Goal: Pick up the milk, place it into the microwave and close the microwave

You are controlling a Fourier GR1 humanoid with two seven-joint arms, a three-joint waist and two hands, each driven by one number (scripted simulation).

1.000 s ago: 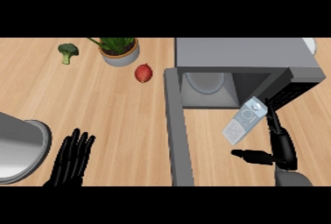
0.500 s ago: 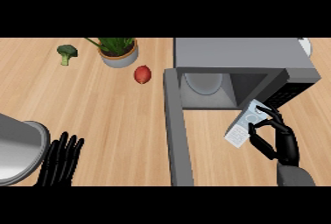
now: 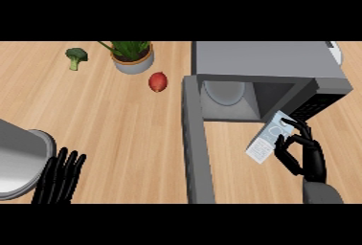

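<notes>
My right robot hand (image 3: 305,154) curls around the milk carton (image 3: 268,137), tilted just in front of the open microwave (image 3: 268,64). Its door (image 3: 197,143) stands open toward me. My left robot hand (image 3: 60,175) rests open on the tabletop (image 3: 120,124), beside a grey pot (image 3: 21,158).

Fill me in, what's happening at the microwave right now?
The right hand has its fingers curled around the milk carton, which sits tilted just in front of the microwave, near its control panel. The microwave door is swung wide open and the milk is not yet inside the cavity. The left hand rests open at the lower left, beside a metal pot.
</notes>
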